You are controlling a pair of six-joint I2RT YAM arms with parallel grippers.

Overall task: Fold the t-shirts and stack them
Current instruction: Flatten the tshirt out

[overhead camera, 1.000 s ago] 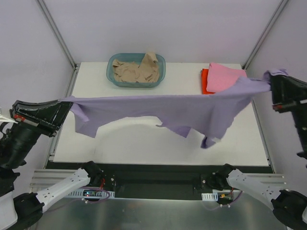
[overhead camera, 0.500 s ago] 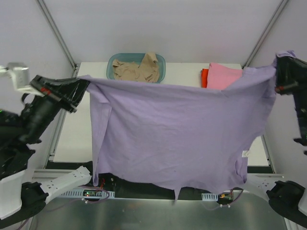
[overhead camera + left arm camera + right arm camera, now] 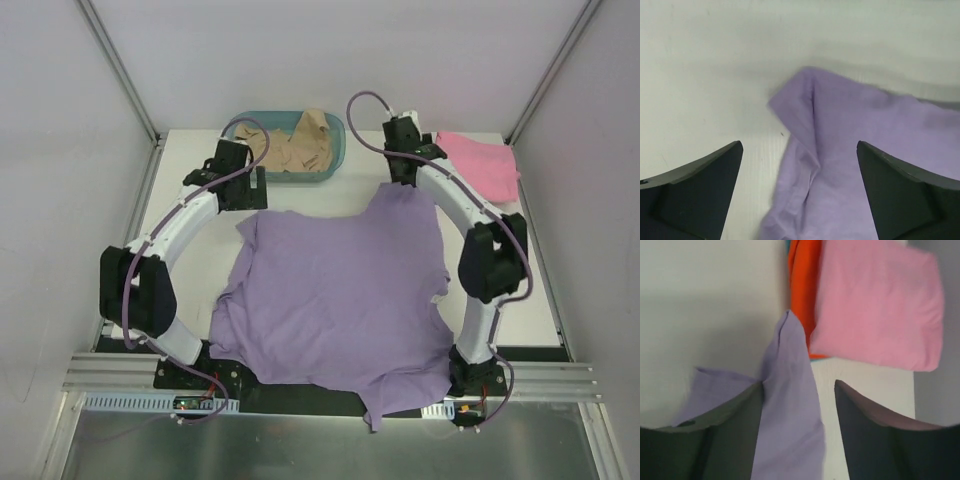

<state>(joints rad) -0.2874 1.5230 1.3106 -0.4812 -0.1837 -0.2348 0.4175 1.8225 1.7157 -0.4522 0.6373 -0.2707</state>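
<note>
Hem first: the near edge of the purple t-shirt (image 3: pixel 340 290) hangs over the front lip of the table (image 3: pixel 310 195), a tail drooping between the arm bases. Half a second ago it hung in the air, stretched between both arms; now it lies spread and mostly flat, rumpled along its left side. At its far corners the arms have let go — the left gripper (image 3: pixel 799 147) stands wide open over the left corner with nothing in it. The right gripper (image 3: pixel 798 385) has its fingers apart, with the right corner lying loose between them and passing beneath one finger. Beyond, the folded pink t-shirt (image 3: pixel 485 160) sits on the orange t-shirt (image 3: pixel 799 270) at the far right, and a beige t-shirt (image 3: pixel 300 145) waits in the basket (image 3: pixel 340 130). The laying-out looks done; folding can probably begin once the overhang is dealt with.
</note>
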